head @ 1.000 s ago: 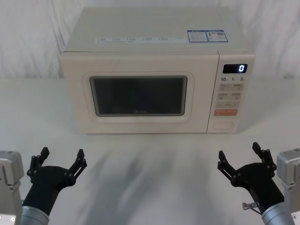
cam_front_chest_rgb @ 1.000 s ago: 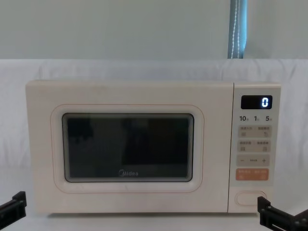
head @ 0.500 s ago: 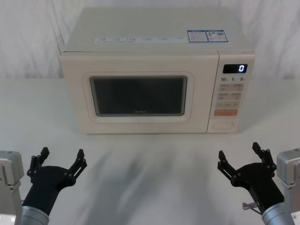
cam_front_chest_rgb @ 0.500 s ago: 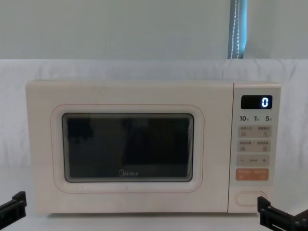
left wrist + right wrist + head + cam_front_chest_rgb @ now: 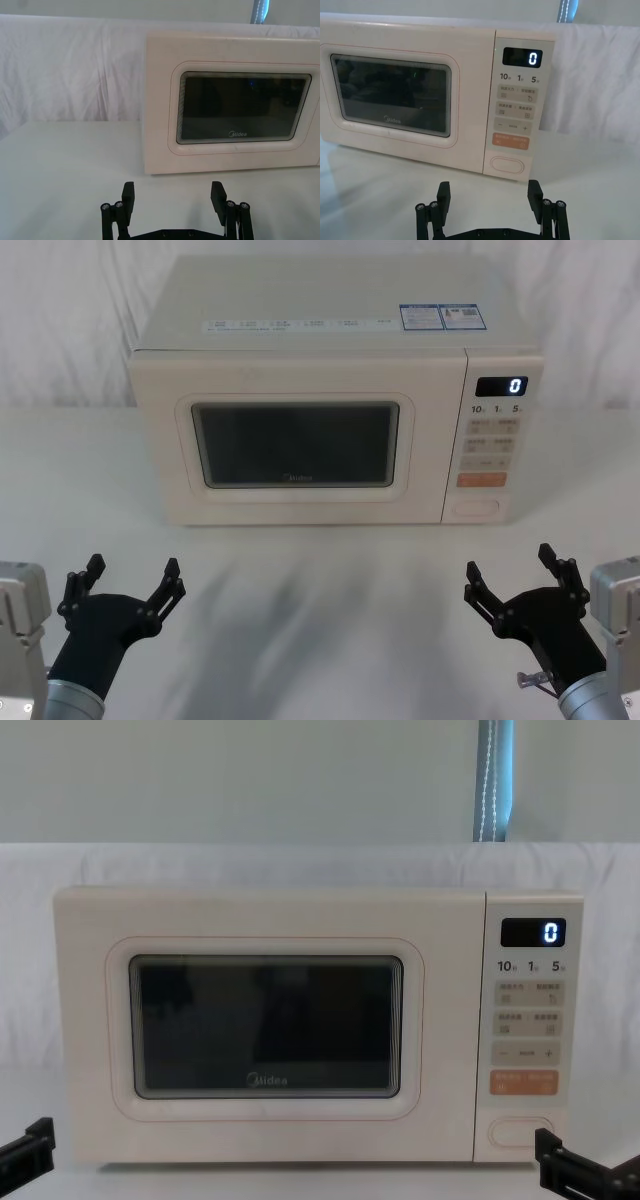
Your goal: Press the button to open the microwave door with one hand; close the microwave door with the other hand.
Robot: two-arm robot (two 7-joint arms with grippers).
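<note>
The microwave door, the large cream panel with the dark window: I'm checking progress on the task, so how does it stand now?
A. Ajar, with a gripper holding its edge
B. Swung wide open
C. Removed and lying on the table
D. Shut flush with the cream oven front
D: the microwave door sits flush beside the key panel, the wide cream pill-shaped button is unpressed, and the left gripper and right gripper hover open, short of the oven.

You face a cream microwave [image 5: 335, 390] on a white cloth-covered table [image 5: 320, 590]. Its cream microwave door [image 5: 270, 1030] has a dark window ringed by a thin pinkish line. The display [image 5: 533, 932] glows blue on black. Below sit an orange key [image 5: 523, 1083] and the plain cream button [image 5: 520, 1131]. Your left gripper [image 5: 125, 585] and right gripper [image 5: 515, 575] are black.
</note>
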